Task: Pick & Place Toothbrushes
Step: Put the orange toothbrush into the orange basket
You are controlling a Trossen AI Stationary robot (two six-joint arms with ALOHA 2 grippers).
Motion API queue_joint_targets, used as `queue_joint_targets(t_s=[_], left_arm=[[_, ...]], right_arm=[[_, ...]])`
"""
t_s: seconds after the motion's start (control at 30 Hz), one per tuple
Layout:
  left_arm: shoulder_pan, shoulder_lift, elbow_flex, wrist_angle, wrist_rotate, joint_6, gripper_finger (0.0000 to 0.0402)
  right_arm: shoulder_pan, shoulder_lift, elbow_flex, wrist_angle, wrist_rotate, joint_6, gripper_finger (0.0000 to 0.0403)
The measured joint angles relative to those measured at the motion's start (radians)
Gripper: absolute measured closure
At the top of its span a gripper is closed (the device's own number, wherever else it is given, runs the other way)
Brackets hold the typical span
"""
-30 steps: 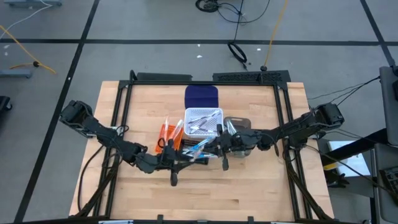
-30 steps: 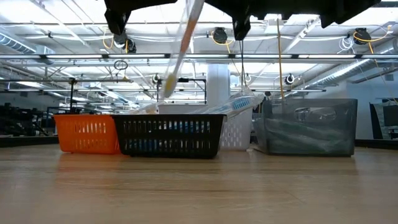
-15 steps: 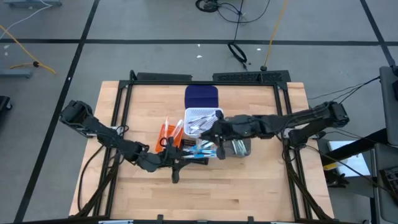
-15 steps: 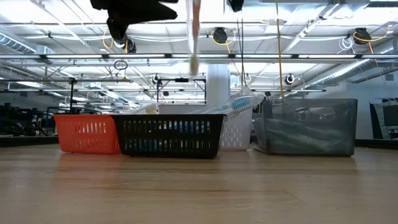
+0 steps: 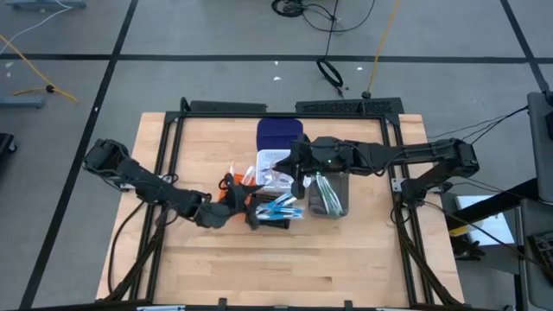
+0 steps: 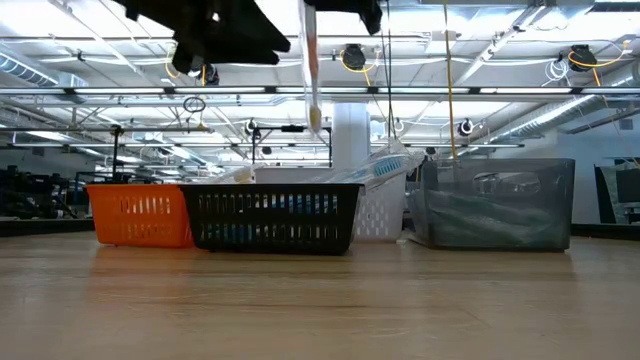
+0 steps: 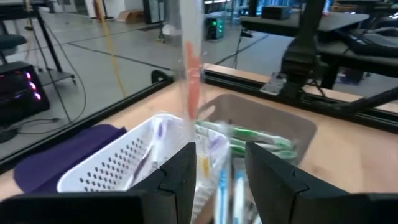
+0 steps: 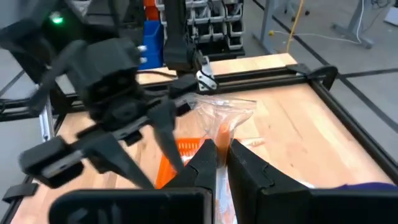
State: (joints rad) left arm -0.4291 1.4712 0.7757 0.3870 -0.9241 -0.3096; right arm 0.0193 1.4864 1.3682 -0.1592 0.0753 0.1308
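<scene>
A wrapped toothbrush [image 6: 312, 80] with an orange accent hangs upright above the bins, and my right gripper [image 8: 221, 154] is shut on it, over the white bin [image 5: 275, 168]. It also shows in the left wrist view, toothbrush [image 7: 189, 74]. My left gripper [image 7: 217, 163] stands open just short of it, above the black bin [image 6: 270, 218], with nothing between its fingers. Blue toothbrushes [image 5: 282, 207] lie in the black bin, green ones [image 7: 261, 137] in the grey bin [image 5: 328, 194]. My right gripper pinches the toothbrush between its two fingers at the orange part [image 8: 222, 138] near its upper end. The fingers come about level from the table's right side and lie across the brush. The brush hangs straight down, its lower end [image 6: 315, 125] clear of the bins.
An orange bin [image 6: 140, 215] stands left of the black bin. A dark blue cloth lies behind the white bin. Bare wood lies along the near edge [image 5: 285, 276]. A black frame [image 5: 285, 108] borders the table.
My right gripper has risen and drawn toward the table's far edge with the toothbrush, which has swung from tilted to hanging upright. My left gripper has swung toward the bins and stands clear of the brush.
</scene>
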Motion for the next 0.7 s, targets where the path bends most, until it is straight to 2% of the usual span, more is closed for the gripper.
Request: queue_joint_targets(t_s=[0.23,0.5,0.7], left_arm=[[0.092,0.000,0.000,0.013,0.083,0.001,0.0243],[0.152,0.000,0.000,0.051,0.260,0.001,0.0199],[0.162,0.000,0.000,0.113,0.285,0.073,0.0190]], right_arm=[[0.016,0.000,0.000,0.018,-0.034,-0.025,0.0390],[0.015,0.001,0.000,0.019,-0.051,-0.034,0.0390],[0.015,0.001,0.000,0.029,-0.051,-0.038,0.0390]])
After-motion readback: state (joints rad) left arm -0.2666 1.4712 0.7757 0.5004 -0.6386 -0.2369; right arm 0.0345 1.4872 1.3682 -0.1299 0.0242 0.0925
